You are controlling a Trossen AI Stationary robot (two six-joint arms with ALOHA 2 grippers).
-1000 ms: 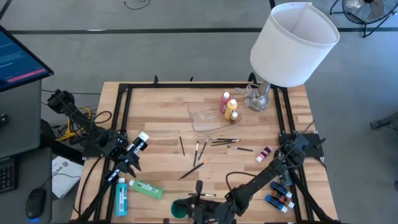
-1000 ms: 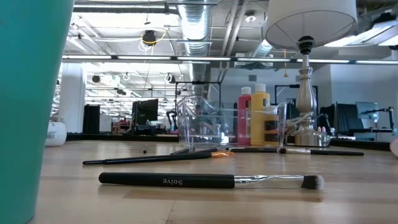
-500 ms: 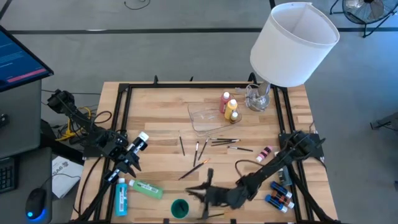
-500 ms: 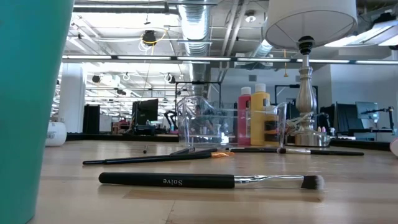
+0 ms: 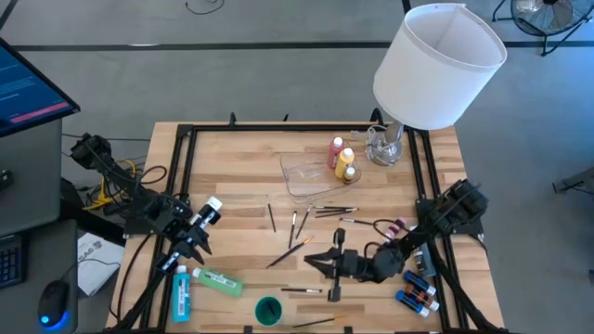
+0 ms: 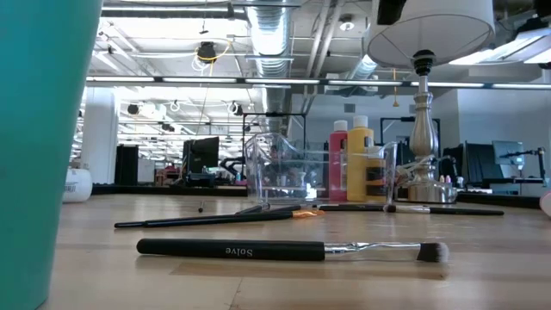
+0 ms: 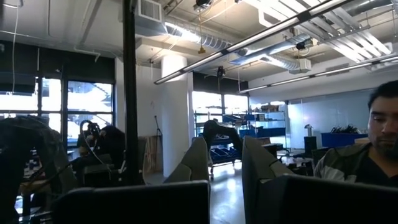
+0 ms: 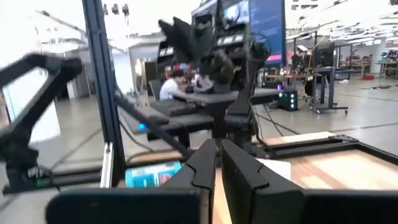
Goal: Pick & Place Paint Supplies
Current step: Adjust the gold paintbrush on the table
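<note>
1. Jaws of the right gripper (image 5: 316, 263) are together with nothing between them, hanging over the middle of the counter (image 5: 241, 186) near its front.
2. Just under and before those jaws lie two dark brushes (image 5: 302, 290), flat on the wood; a teal cup (image 5: 268, 310) stands just to the left of them.
3. Behind the jaws more thin brushes (image 5: 334, 211) lie scattered, and past them a clear tray (image 5: 311, 173) with a red bottle (image 5: 335, 150) and a yellow bottle (image 5: 346, 163) touching its side.
4. A pink bottle (image 5: 396, 228) lies beside the right arm.
5. Left gripper (image 5: 192, 243) waits at the counter's left, jaws together, empty; a green bottle (image 5: 217, 280) and a blue bottle (image 5: 180, 293) lie just in front of it.
</note>
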